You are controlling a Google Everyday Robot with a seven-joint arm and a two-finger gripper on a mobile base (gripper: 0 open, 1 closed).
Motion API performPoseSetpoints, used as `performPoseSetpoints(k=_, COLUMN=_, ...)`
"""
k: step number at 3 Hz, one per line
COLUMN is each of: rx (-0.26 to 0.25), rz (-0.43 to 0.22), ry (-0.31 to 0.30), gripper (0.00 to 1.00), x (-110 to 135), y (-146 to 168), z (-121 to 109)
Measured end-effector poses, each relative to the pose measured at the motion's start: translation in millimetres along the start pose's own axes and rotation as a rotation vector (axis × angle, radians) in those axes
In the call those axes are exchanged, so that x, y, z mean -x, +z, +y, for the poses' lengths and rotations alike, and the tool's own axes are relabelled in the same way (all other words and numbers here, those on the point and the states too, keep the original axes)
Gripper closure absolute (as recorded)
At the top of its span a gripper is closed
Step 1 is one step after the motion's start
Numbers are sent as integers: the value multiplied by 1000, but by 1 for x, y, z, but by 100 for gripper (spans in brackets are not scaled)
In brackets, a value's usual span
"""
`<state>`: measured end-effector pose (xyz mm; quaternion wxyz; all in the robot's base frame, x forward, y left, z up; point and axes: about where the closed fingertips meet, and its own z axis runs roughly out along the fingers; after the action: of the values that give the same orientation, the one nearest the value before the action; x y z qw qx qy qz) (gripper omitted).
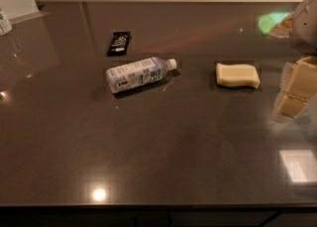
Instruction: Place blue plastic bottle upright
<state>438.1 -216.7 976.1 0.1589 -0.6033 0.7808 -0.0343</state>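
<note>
Sideways bottle (pale label), claw far right

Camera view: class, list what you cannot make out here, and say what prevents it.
1. The gripper, at the right edge beyond the sponge: partly cut off by the frame edge.
2. The bottle, lying on its side on the counter: label print too small to read.
3. The black wrapper behind it: lettering too small to read.
4. The container at top left: mostly cut off by the left edge.
</note>
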Motion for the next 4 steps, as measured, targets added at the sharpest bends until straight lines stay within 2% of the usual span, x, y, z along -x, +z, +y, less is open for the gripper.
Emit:
performPoseSetpoints(k=1, rx=0, rz=0, ry=0, gripper=0, x=0, y=0, z=0)
performPoseSetpoints(k=2, rx=16, rz=-10, ry=-35, gripper=0, x=17, y=6, z=-9)
performPoseSetpoints(k=4, rx=14, rz=-34, ry=-134, gripper=0, x=69, y=43, z=-47)
